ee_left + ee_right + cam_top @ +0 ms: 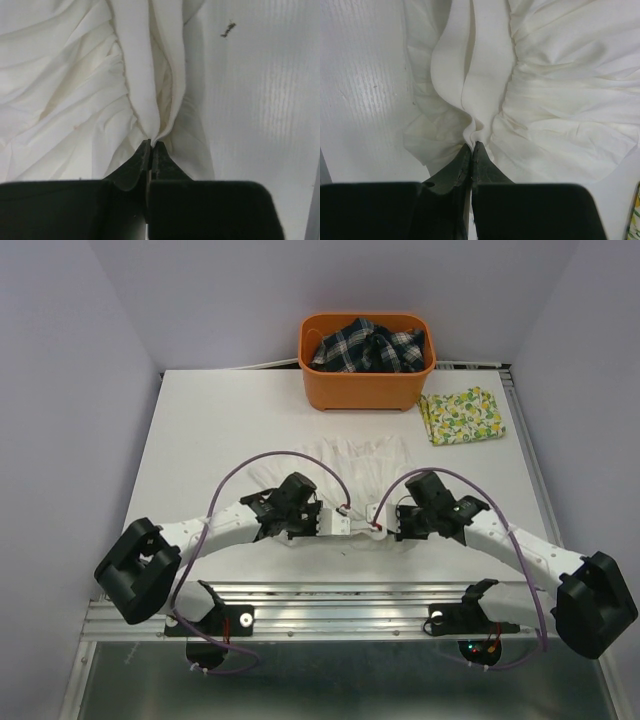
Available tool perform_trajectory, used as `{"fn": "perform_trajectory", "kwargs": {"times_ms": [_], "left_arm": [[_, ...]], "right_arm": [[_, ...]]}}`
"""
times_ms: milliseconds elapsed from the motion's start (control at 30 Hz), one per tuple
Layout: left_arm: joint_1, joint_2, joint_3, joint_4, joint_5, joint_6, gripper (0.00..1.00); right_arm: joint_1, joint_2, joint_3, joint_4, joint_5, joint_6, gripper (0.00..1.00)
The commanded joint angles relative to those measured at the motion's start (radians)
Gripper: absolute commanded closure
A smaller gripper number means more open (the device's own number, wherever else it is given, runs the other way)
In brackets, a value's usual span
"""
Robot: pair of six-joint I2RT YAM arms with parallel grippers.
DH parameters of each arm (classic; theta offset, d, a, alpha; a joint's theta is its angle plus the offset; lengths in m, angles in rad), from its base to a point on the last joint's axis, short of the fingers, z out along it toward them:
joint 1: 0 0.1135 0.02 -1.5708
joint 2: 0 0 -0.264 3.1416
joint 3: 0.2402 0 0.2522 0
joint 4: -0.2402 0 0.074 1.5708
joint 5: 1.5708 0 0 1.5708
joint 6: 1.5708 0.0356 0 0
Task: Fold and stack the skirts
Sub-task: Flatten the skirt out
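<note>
Pinching white skirt (345, 462) by its waistband (136, 60): left pincer (151, 146) and right pincer (472, 146) both closed tight on a fold of it, on surface (215, 430) toward near edge. Likely soft, light, floppy; firmer band the best hold. Noting lemon skirt (462, 417) far right, beside basket (365, 390).

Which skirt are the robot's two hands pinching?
The plain white crinkly skirt in the middle: the left gripper and right gripper are both shut on its edge. The lemon-print skirt lies folded, untouched, beside the orange basket.
</note>
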Motion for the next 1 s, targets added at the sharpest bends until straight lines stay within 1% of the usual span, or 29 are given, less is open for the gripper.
{"fn": "perform_trajectory", "kwargs": {"times_ms": [0, 33, 67, 133, 167, 200, 233, 267, 300, 333, 400, 500, 567, 600, 667, 700, 767, 800, 867, 967], "left_arm": [[-0.004, -0.057, -0.006, 0.230, -0.239, -0.161, 1.00], [-0.004, -0.077, -0.018, 0.262, -0.284, -0.171, 1.00], [0.000, -0.100, -0.032, 0.296, -0.406, -0.177, 1.00], [0.014, -0.176, -0.074, 0.396, -0.508, -0.174, 1.00], [0.043, -0.200, -0.083, 0.431, -0.612, -0.176, 1.00], [0.066, -0.238, -0.083, 0.484, -0.655, -0.174, 1.00], [0.090, -0.255, -0.075, 0.502, -0.683, -0.174, 1.00], [0.150, -0.294, -0.065, 0.519, -0.710, -0.169, 1.00], [0.176, -0.314, -0.060, 0.552, -0.711, -0.165, 1.00], [0.198, -0.329, -0.055, 0.562, -0.708, -0.145, 1.00], [0.224, -0.346, -0.026, 0.542, -0.700, -0.131, 1.00], [0.224, -0.339, 0.041, 0.453, -0.656, -0.148, 1.00], [0.226, -0.328, 0.096, 0.393, -0.625, -0.171, 1.00], [0.227, -0.317, 0.157, 0.332, -0.593, -0.191, 1.00], [0.229, -0.317, 0.219, 0.267, -0.544, -0.206, 1.00], [0.229, -0.335, 0.257, 0.232, -0.530, -0.214, 1.00], [0.230, -0.367, 0.283, 0.206, -0.487, -0.209, 1.00], [0.230, -0.403, 0.305, 0.148, -0.444, -0.208, 1.00], [0.230, -0.440, 0.323, 0.103, -0.413, -0.217, 1.00], [0.229, -0.536, 0.356, -0.018, -0.344, -0.214, 1.00]], "right_arm": [[0.005, -0.018, 0.003, 0.027, 0.074, 0.089, 0.99], [0.005, -0.017, 0.012, 0.027, 0.094, 0.102, 0.99], [0.005, -0.018, 0.023, 0.025, 0.114, 0.114, 0.99], [-0.027, -0.027, 0.056, 0.024, 0.151, 0.134, 0.99], [-0.048, -0.038, 0.069, 0.025, 0.152, 0.134, 0.99], [-0.070, -0.053, 0.082, 0.025, 0.151, 0.136, 0.99], [-0.096, -0.058, 0.113, 0.027, 0.151, 0.140, 0.99], [-0.154, -0.057, 0.133, 0.027, 0.148, 0.158, 0.99], [-0.186, -0.040, 0.156, 0.027, 0.135, 0.171, 0.99], [-0.249, -0.026, 0.211, 0.027, 0.125, 0.189, 0.99], [-0.286, 0.009, 0.276, 0.028, 0.100, 0.261, 0.99], [-0.286, 0.069, 0.398, 0.067, 0.111, 0.370, 0.99], [-0.286, 0.100, 0.461, 0.074, 0.108, 0.392, 0.99], [-0.286, 0.107, 0.527, 0.056, 0.106, 0.392, 0.99], [-0.286, 0.121, 0.592, 0.019, 0.103, 0.380, 0.99], [-0.286, 0.121, 0.648, -0.025, 0.102, 0.364, 0.99], [-0.286, 0.109, 0.696, -0.076, 0.099, 0.343, 0.99], [-0.286, 0.089, 0.733, -0.100, 0.089, 0.326, 0.99], [-0.286, 0.057, 0.762, -0.178, 0.077, 0.312, 0.99], [-0.286, -0.049, 0.794, -0.280, 0.031, 0.259, 0.99]]}}
